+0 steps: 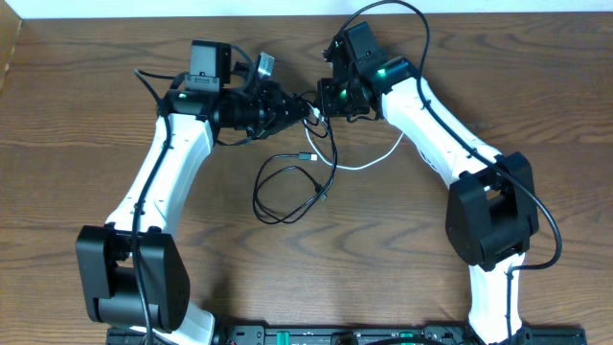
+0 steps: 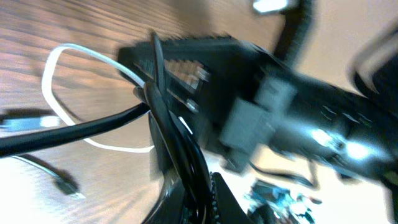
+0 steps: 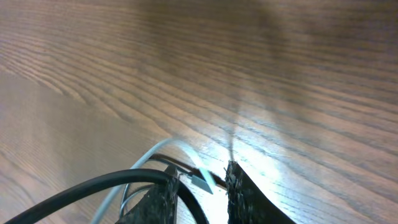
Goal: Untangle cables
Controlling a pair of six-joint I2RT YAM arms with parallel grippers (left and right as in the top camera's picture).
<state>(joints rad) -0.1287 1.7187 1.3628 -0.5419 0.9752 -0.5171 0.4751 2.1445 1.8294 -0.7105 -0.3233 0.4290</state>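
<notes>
Two cables, both mid-table on the wood top (image 1: 77, 125). The white cable (image 1: 374, 161) comes down from where the two grippers meet, bends at the bottom and sweeps off to the right, passing by the right arm. The black cable (image 1: 258, 196) lies in loose loops just below and left of that. One small plug (image 1: 306, 156) points right near the top of the loops, and another end sits at their right edge. The black cord also climbs twd the grippers, so the two cords run close together up there. Crossed or just side by side? Can't tell from overhead.

The left gripper (image 1: 310, 111) reaches in from the left and the right gripper (image 1: 330, 99) tips down from the rear. Their tips are nearly touching, right above the top of the white cord.

On the right wrist cam, the right gripper (image 3: 204, 177) has its jaws apart, with bare wood showing btwn them. A pale tip sits in that gap, and the white cable (image 3: 146, 160) arcs away to the left, low over the table.

The left wrist cam is v. blurry. The white cable (image 2: 50, 71) makes a loop at left, dark cords cross in front, and the other arm's black body fills the middle. A small plug (image 2: 69, 186) lies on the wood at lower left. Left jaws: closed.
</notes>
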